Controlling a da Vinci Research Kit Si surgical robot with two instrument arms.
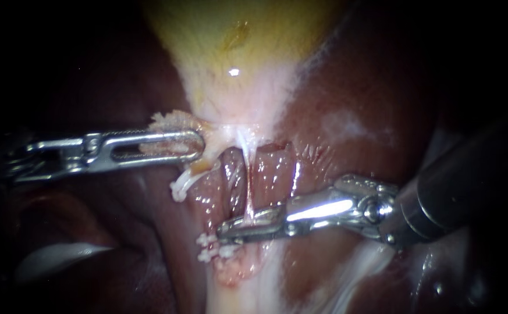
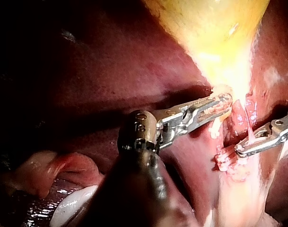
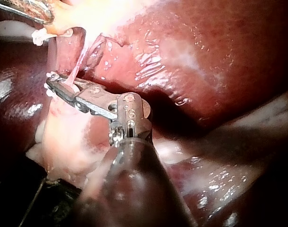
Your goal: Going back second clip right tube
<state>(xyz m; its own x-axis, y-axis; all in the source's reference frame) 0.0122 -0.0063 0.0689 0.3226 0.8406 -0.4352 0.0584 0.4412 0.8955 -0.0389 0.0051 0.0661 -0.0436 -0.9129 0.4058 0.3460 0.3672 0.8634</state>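
Endoscope view: our left tool (image 1: 195, 145) comes in from the left. Its jaws are clamped on pale tissue at the neck of the yellow gallbladder (image 1: 248, 35), which lies over the dark liver (image 1: 370, 87). Our right tool (image 1: 226, 231) lies across a thin tube (image 1: 247, 189) that drops from that neck. White clips (image 1: 210, 249) sit just beside its tip. We cannot tell whether this tool is apart or pressed on the tube. We judge the clip to be placed and the step in hand to be backing off. The next move calls for opening the right tool's jaws before any straight pull along the shaft, without snagging the tube or clips.

Left wrist view: the left tool (image 2: 223, 103) grips the same pale tissue. The right tool (image 2: 241, 150) lies ahead of it, and the thin tube (image 2: 250, 135) meets it there.

Right wrist view: the thin tube (image 3: 78, 71), pink here, runs down onto the right tool (image 3: 52, 85) near its tip.
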